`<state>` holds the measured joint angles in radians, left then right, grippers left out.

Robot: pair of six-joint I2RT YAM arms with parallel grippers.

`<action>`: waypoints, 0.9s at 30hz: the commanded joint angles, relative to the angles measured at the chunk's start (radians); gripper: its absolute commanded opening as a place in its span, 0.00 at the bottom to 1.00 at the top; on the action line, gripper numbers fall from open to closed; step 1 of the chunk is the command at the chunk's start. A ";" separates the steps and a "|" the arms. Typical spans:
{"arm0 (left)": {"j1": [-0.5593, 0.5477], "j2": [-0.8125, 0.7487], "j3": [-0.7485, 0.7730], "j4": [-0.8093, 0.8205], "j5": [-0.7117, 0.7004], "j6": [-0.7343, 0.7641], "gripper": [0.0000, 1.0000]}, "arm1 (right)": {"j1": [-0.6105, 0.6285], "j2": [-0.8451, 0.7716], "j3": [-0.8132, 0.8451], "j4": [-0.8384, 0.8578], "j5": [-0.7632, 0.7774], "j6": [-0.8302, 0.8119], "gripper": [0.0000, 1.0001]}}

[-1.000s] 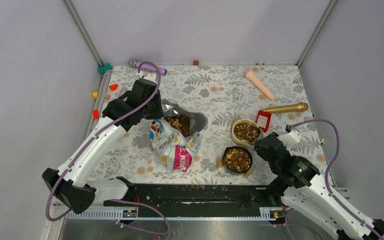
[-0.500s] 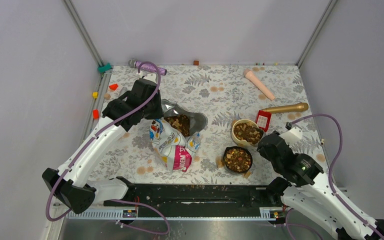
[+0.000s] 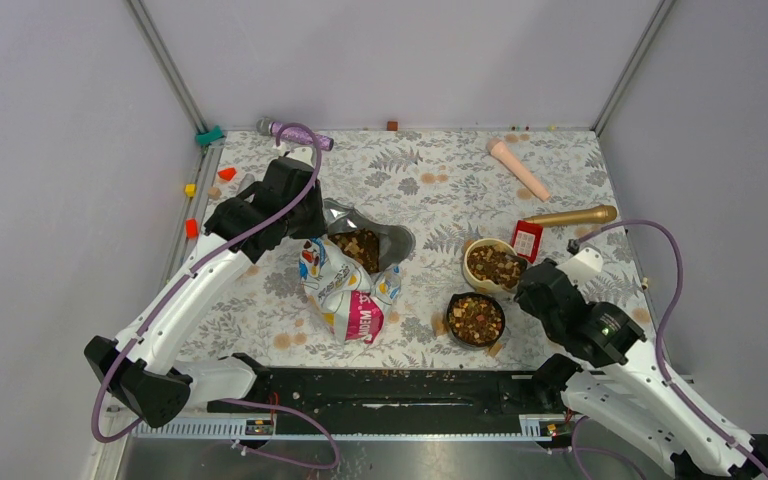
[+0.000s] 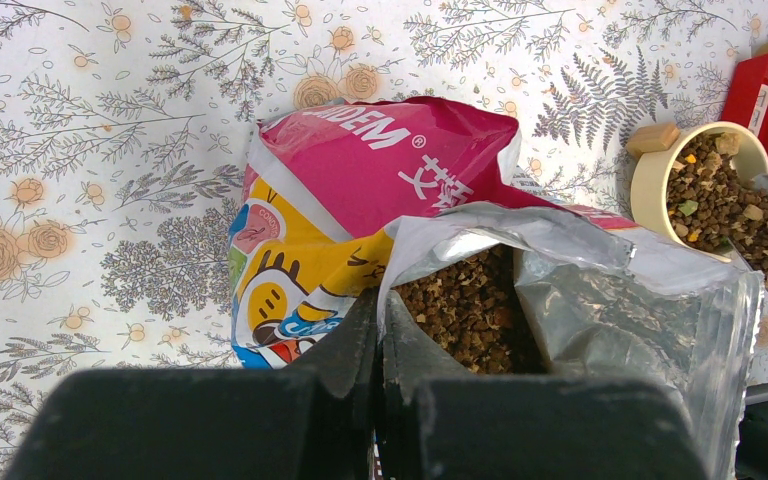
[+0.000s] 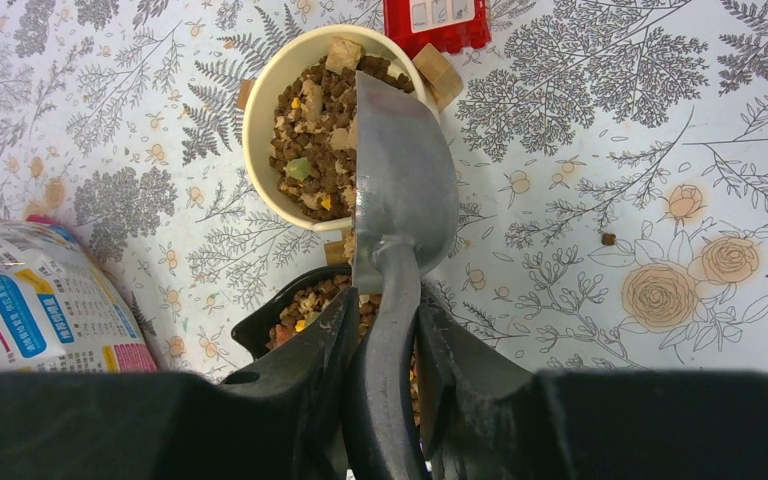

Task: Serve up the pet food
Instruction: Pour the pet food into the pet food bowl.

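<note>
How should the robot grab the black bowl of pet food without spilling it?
Probably pinch the black bowl by its left rim, coming straight down, one finger inside, one outside. It is round, wide and full of pet food, and the cream bowl and scoop crowd its far-right side.

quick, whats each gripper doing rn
Left gripper: closed, jaws pinching the open rim of the food bag.
Right gripper: closed, holding the metal scoop by its handle.

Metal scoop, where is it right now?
In the right wrist view, the metal scoop is clamped in the right gripper, its blade over the right side of the cream bowl, beyond the black bowl.
</note>
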<state>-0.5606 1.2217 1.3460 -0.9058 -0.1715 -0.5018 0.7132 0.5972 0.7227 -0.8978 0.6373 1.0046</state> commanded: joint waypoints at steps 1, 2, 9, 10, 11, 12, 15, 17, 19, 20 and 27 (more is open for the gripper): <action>0.003 0.012 0.020 -0.009 0.013 0.009 0.00 | -0.010 0.033 0.054 0.037 0.038 -0.038 0.00; 0.003 0.012 0.020 -0.009 0.012 0.010 0.00 | -0.010 0.039 0.055 0.045 0.035 -0.043 0.00; 0.003 0.012 0.019 -0.009 0.012 0.010 0.00 | -0.023 0.076 0.064 0.093 0.023 -0.054 0.00; 0.003 0.012 0.019 -0.009 0.012 0.011 0.00 | -0.025 0.082 0.067 0.097 0.019 -0.055 0.00; 0.004 0.012 0.019 -0.009 0.013 0.010 0.00 | -0.030 0.088 0.070 0.102 0.016 -0.055 0.00; 0.004 0.013 0.019 -0.009 0.012 0.010 0.00 | -0.034 0.095 0.072 0.107 0.009 -0.055 0.00; 0.003 0.014 0.019 -0.009 0.011 0.010 0.00 | -0.057 0.117 0.079 0.122 -0.025 -0.065 0.00; 0.003 0.013 0.019 -0.010 0.011 0.010 0.00 | -0.075 0.133 0.084 0.126 -0.053 -0.072 0.00; 0.004 0.014 0.019 -0.010 0.011 0.010 0.00 | -0.097 0.146 0.088 0.130 -0.086 -0.082 0.00; 0.004 0.013 0.020 -0.010 0.011 0.011 0.00 | -0.107 0.151 0.091 0.129 -0.104 -0.087 0.00; 0.003 0.014 0.019 -0.009 0.014 0.010 0.00 | -0.170 0.178 0.107 0.130 -0.200 -0.128 0.00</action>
<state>-0.5606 1.2221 1.3460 -0.9058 -0.1715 -0.5018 0.5701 0.7677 0.7769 -0.8001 0.5072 0.9161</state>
